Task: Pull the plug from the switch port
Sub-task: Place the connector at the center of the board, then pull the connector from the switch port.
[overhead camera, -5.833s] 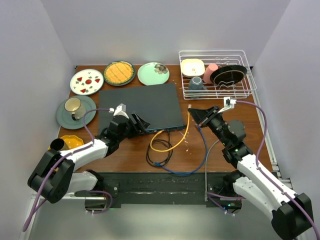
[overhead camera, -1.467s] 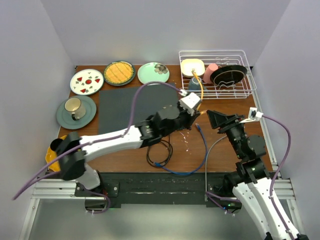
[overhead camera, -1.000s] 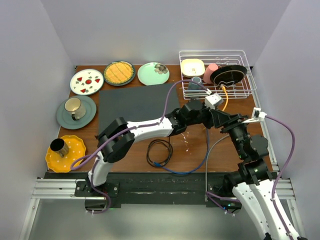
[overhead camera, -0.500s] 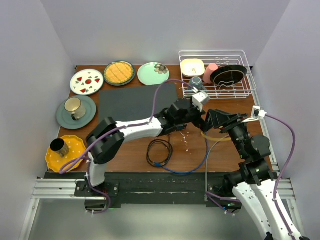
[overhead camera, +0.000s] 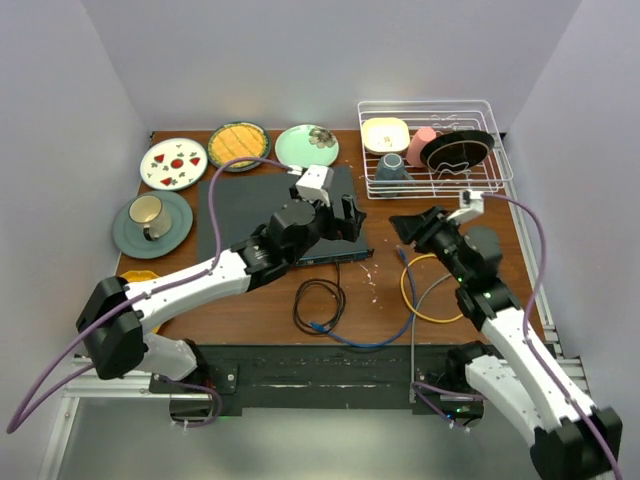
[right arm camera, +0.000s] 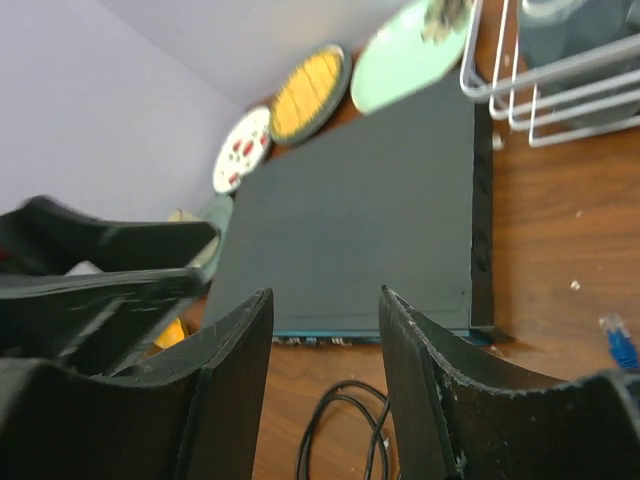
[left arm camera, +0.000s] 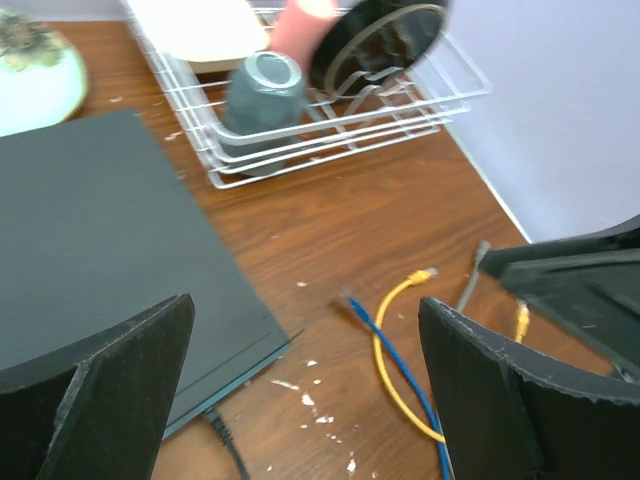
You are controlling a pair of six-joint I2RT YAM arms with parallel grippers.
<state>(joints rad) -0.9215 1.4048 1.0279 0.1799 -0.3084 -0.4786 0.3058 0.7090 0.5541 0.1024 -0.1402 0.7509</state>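
Note:
The switch (overhead camera: 265, 210) is a flat dark-grey box in mid-table with a thin blue front edge (right arm camera: 370, 338). It also shows in the left wrist view (left arm camera: 90, 230). A yellow cable (overhead camera: 404, 292) lies in a loose loop on the wood to its right, free of the switch, with its plug (left arm camera: 425, 273) on the table. A black cable (left arm camera: 222, 435) runs from the switch's front edge. My left gripper (overhead camera: 343, 216) hovers over the switch's right end, open and empty (left arm camera: 305, 400). My right gripper (overhead camera: 412, 227) is open and empty (right arm camera: 325, 390), right of the switch.
A blue cable (overhead camera: 395, 335) and a black cable coil (overhead camera: 318, 300) lie in front of the switch. A white wire dish rack (overhead camera: 485, 175) with dishes stands at the back right. Plates (overhead camera: 173, 163) and a cup on a saucer (overhead camera: 150, 215) are at the back left.
My left gripper has swung back left from near the rack to over the switch and has let go of the yellow cable, which now lies looped on the table. The right gripper shifted slightly.

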